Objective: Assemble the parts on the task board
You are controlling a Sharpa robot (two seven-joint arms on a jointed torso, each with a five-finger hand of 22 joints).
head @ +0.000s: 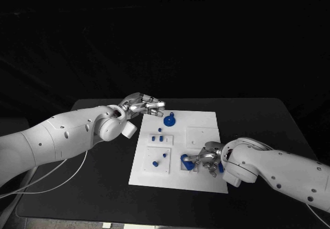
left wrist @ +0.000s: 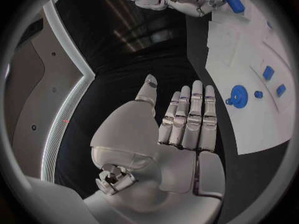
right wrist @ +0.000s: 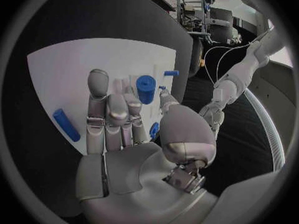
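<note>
Right hand (head: pixel 208 161) low on task board (head: pixel 206 119), fingers seemingly pinching blue part (head: pixel 185 161), hold uncertain; may slip. Left hand (head: pixel 143 105) upper left, fingers straight, empty.

head view: looking down on the table (head: pixel 261 114) from above | wrist views: sitting close behind each hand, facing along its fingers | all three sharing the task board (head: pixel 199 119)
</note>
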